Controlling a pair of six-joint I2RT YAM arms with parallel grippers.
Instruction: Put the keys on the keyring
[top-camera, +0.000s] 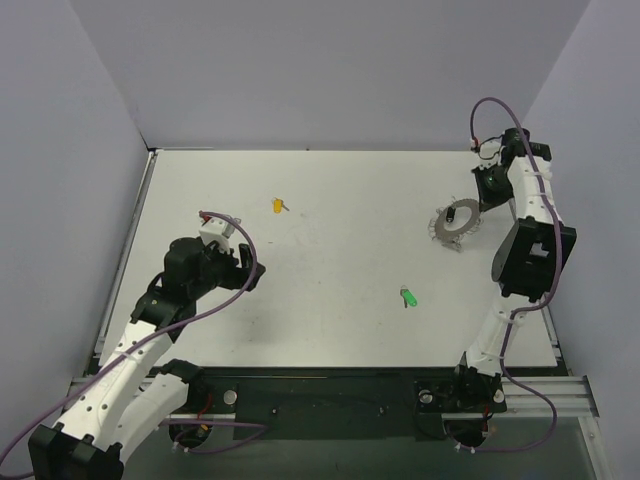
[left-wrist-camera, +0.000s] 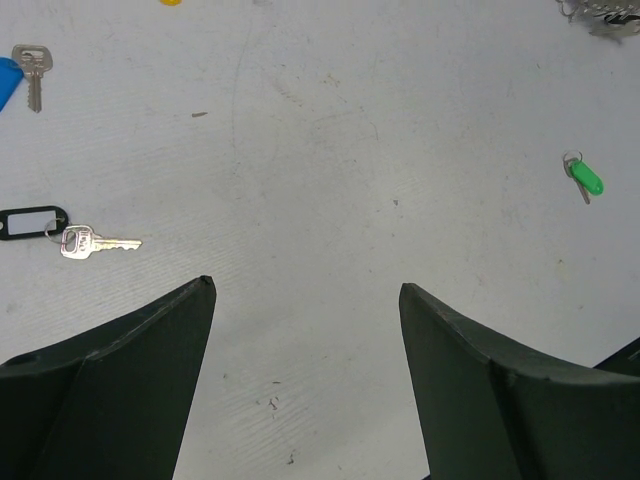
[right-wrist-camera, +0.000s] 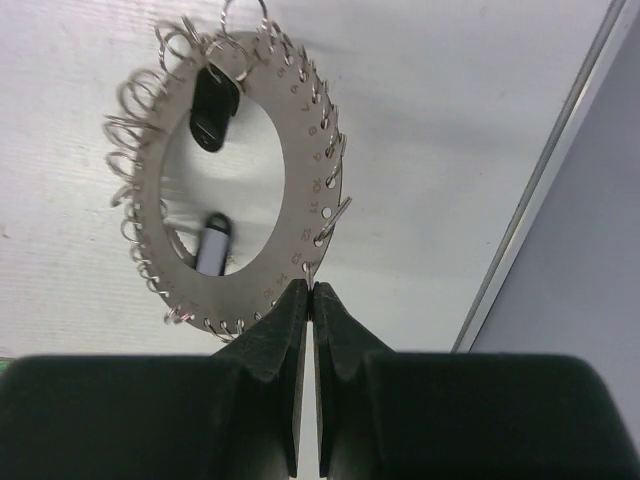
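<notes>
From the right wrist we see the right gripper (right-wrist-camera: 311, 292) pinched tight on the rim of the keyring (right-wrist-camera: 300, 150). The keyring is a flat, dull-silver hoop stamped with small numerals and fringed with thin wire loops. A black tag (right-wrist-camera: 213, 105) and a pale tag (right-wrist-camera: 213, 245) show within its opening. The top view cannot resolve that grip, but it shows us what lies around the keyring on the white table (top-camera: 330, 250). The green-headed key (top-camera: 409, 297), glossy plastic on a small ring, lies well apart from the keyring, nearer the arm bases. The yellow-headed key (top-camera: 277, 206) lies far to the keyring's left. Only the left wrist view gives us the black-tagged key (left-wrist-camera: 95, 243) and the blue-headed key (left-wrist-camera: 33, 70), bright toothed metal, at the edge farthest from the keyring. There the left gripper (left-wrist-camera: 305, 290) hangs with its dark wedge fingers spread wide over scuffed tabletop.
</notes>
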